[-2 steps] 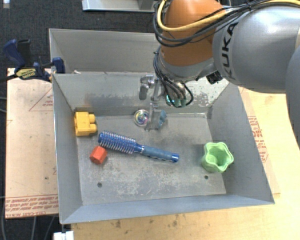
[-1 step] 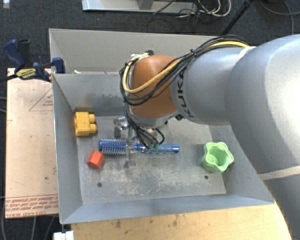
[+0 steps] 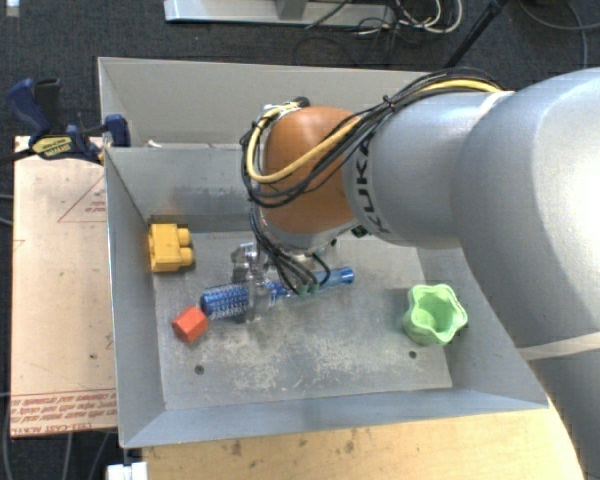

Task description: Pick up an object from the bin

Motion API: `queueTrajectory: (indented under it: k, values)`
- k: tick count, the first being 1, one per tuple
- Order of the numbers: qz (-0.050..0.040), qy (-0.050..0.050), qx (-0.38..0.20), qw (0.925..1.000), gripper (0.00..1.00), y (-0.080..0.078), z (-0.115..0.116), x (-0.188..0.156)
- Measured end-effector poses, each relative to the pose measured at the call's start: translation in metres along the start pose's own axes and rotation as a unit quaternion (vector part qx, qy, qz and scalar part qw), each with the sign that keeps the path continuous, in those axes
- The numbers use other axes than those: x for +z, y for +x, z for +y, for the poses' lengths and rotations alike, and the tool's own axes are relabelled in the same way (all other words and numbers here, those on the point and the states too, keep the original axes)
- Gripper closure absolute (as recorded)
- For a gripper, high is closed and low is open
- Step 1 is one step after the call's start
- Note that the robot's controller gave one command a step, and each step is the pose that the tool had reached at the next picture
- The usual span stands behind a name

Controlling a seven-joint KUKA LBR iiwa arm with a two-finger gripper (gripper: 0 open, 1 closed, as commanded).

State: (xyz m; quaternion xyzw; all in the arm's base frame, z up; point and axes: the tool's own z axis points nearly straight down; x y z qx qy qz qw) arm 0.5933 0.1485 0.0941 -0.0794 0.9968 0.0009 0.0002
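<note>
The gripper (image 3: 250,274) sits low over the middle of a blue brush (image 3: 221,300) lying near the centre of the bin (image 3: 130,268). Whether it is clamped or loose I cannot tell, as the orange wrist cover (image 3: 305,178) and cables overhang it. The brush looks light and stiff with yielding bristles, so its narrow handle seems the surest hold. A red block (image 3: 189,323) lies just beside the bristle end.

"KUK" lettering (image 3: 364,190) on arm (image 3: 480,168)
</note>
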Motion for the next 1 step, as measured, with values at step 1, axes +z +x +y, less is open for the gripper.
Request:
queueTrajectory:
  k: [1]
  values:
    - [-0.0059, 0.0, 0.003, 1.0, 1.0, -0.0321, -0.0176, -0.1256]
